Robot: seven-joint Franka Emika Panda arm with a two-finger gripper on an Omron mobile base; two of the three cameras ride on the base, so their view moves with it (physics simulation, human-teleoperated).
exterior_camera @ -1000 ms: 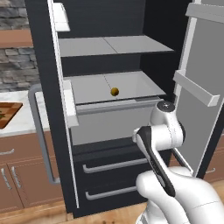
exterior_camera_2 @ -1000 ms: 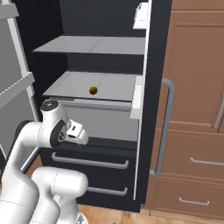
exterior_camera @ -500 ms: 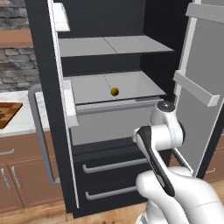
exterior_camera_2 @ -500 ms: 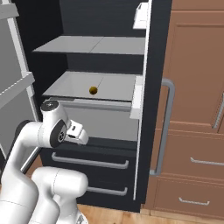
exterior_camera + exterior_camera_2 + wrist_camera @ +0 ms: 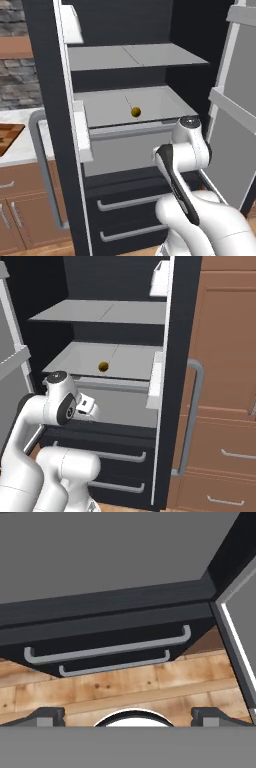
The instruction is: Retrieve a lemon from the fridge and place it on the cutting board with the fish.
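Observation:
The fridge (image 5: 46,90) stands with both black doors swung open. A small yellow-olive lemon (image 5: 135,112) rests alone on the lower grey shelf, near its middle, also seen from the right (image 5: 103,366). My arm is folded in front of the fridge, below the level of that shelf, with the hand aimed down. In the hand view my gripper (image 5: 130,718) is open and holds nothing; it looks at the fridge's lower drawers (image 5: 106,647). A corner of the cutting board (image 5: 7,138) shows on the counter at far left. The fish is out of view.
The right fridge door (image 5: 235,115) with its grey bins hangs open beside my arm. The other door and its long grey bar handle (image 5: 191,416) stand to the left, in front of brown wooden cabinets (image 5: 227,406). Wooden floor (image 5: 125,684) lies below the drawers.

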